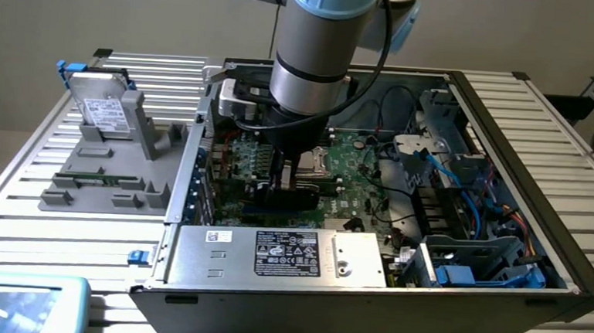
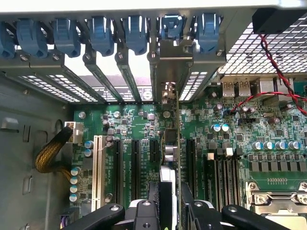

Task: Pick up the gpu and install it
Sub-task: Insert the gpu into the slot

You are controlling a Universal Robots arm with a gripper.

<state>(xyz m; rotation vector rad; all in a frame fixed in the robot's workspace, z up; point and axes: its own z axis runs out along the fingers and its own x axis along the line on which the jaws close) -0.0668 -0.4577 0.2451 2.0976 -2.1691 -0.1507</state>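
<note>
several blue latches (image 2: 100, 36) flank held gpu (image 2: 170, 72)

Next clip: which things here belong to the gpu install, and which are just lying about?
In the job: gpu, held edge-on by the gripper at the motherboard slots; open computer case.
Lying about: silver drive, upright in the grey holder, outside the case at the exterior view's left.
</note>
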